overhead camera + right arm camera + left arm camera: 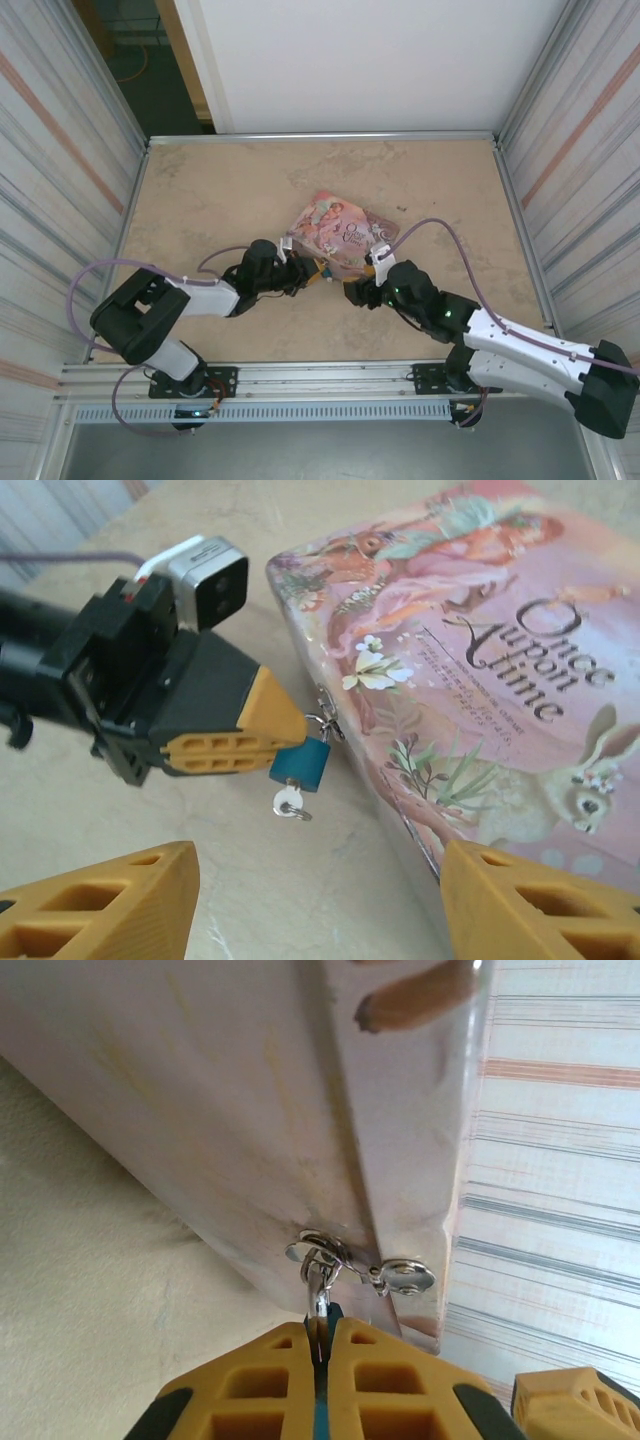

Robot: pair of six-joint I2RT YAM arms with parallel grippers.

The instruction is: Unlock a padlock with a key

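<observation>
The small blue padlock (pixel 302 763) hangs by its silvery shackle (pixel 318 1298) from the hasp on the side of the pink tin (pixel 480 660). My left gripper (pixel 325 1338) is shut on the padlock's shackle, its yellow fingers (pixel 240 742) coming in from the left. The key (pixel 289 802) sticks out of the padlock's underside, showing a round silvery head with a tiny ring. My right gripper (pixel 320 910) is open just short of the key, its fingers wide apart with nothing between them. From above, both grippers (pixel 305 270) (pixel 365 285) meet at the tin's near edge.
The pink tin (pixel 340 232) lies in the middle of the beige table (pixel 200 190). Striped walls (pixel 60 170) close in both sides, and a metal rail (pixel 300 378) runs along the near edge by the arm bases.
</observation>
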